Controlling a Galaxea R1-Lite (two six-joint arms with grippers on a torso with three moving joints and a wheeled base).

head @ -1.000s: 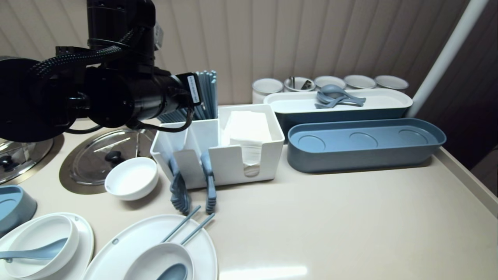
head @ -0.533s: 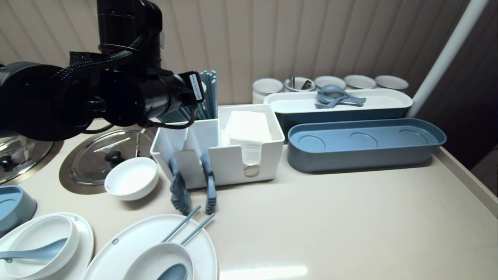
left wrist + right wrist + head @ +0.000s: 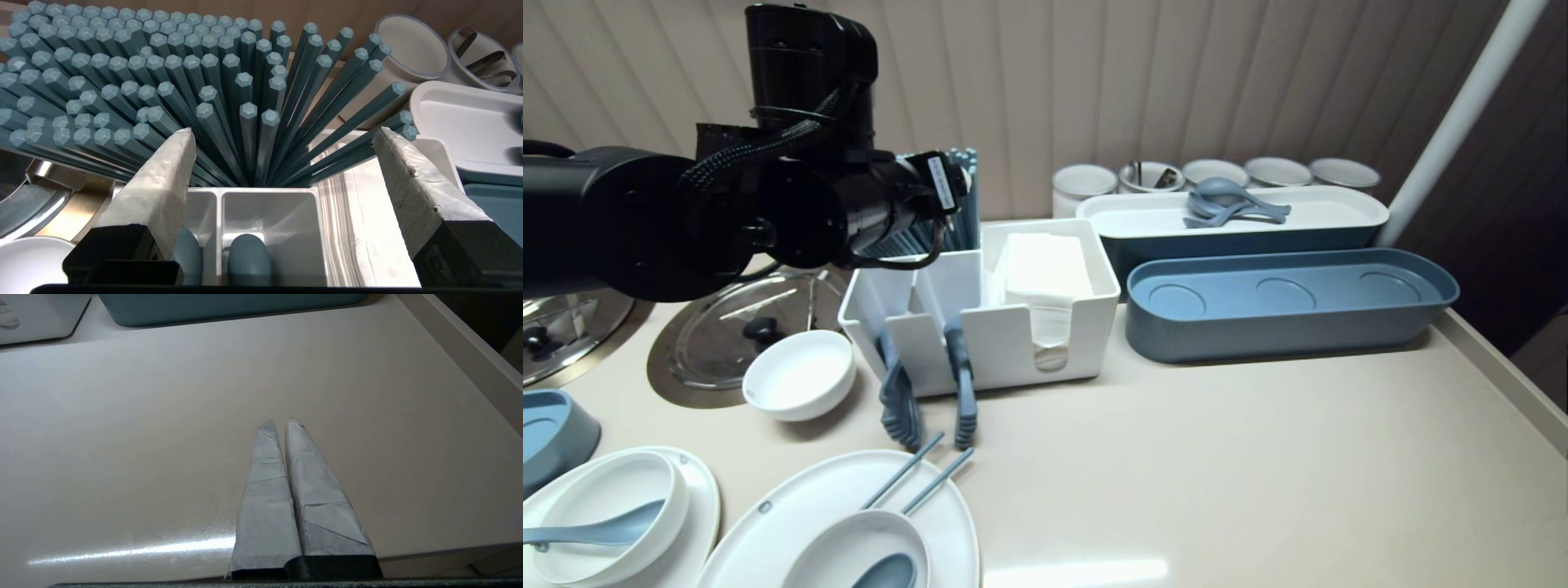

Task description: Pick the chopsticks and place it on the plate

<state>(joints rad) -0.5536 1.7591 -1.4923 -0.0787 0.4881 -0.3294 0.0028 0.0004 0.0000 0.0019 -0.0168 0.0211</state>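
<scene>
where chopsticks (image 3: pixel 204 81) fan out, l gripper (image 3: pixel 282 131) gapes above.

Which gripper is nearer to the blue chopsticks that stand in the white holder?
Left. The left gripper is open just before the upper ends of the chopsticks, facing them. The right gripper is shut over the countertop, well away from them.

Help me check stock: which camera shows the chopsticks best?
The left wrist view: the chopsticks stand fanned across it, ends clear, beyond the open left gripper. The head view shows only a few past the left arm, which hides the rest. The right wrist view shows none.
</scene>
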